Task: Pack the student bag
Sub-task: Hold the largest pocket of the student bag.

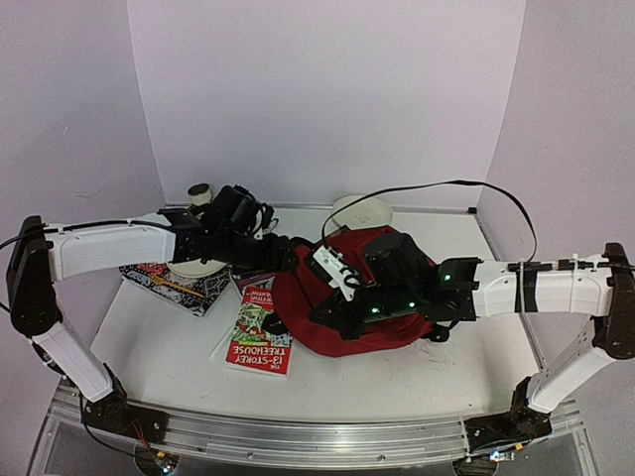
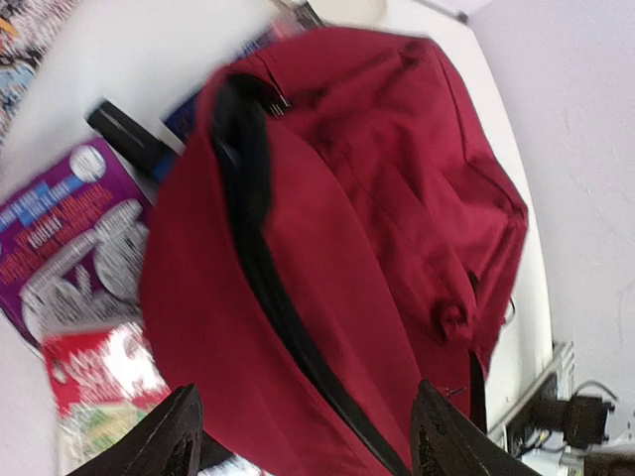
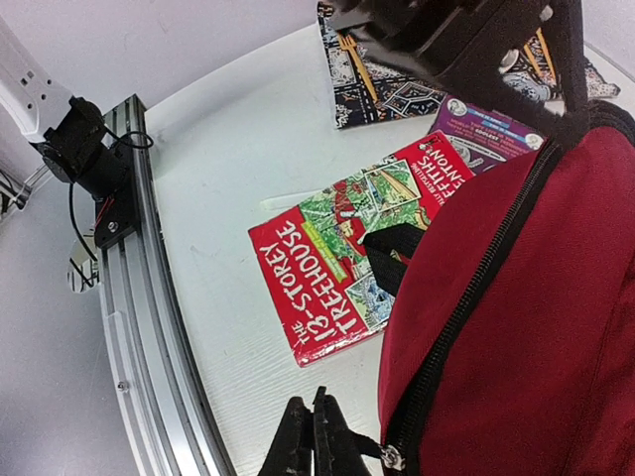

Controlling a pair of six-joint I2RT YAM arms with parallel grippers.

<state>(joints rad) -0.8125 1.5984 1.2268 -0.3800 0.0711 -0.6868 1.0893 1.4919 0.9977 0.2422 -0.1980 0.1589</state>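
Student bag (image 1: pixel 347 342) lies on the table (image 1: pixel 159 357), a bit right of centre, with both arms reaching over it. The top view only gives us the layout, because the wrists cover the bag's middle and hide both sets of fingers.

The left wrist view is blurred but fills that in. The left gripper (image 2: pixel 306 389) hangs above the bag with its fingers (image 2: pixel 179 436) spread wide, and the black zipper (image 2: pixel 268 278) runs down the red fabric below them.

The right wrist view shows what the top view can't. The right gripper (image 3: pixel 316 436) is pressed together at the bag's edge, just beside the zipper slider (image 3: pixel 393 456). The pull tab reaches toward the fingertips, but we can't tell whether it's pinched.

Around the bag:
- The red Treehouse book (image 1: pixel 260 332) is just left of the bag, whose edge and a black strap (image 3: pixel 392 256) lie over the book's side.
- The purple book (image 3: pixel 486 134) is behind that, partly under the bag.
- The black-patterned book (image 1: pixel 174 283) is further left, below the left arm.
- The white plate (image 1: pixel 362 210) is behind the bag, near the back wall.
- The black cylinder (image 2: pixel 129 139) beside the bag shows only in the left wrist view, since the left arm crosses that spot in the top view.
- The aluminium rail (image 3: pixel 149 297) runs along the near edge.
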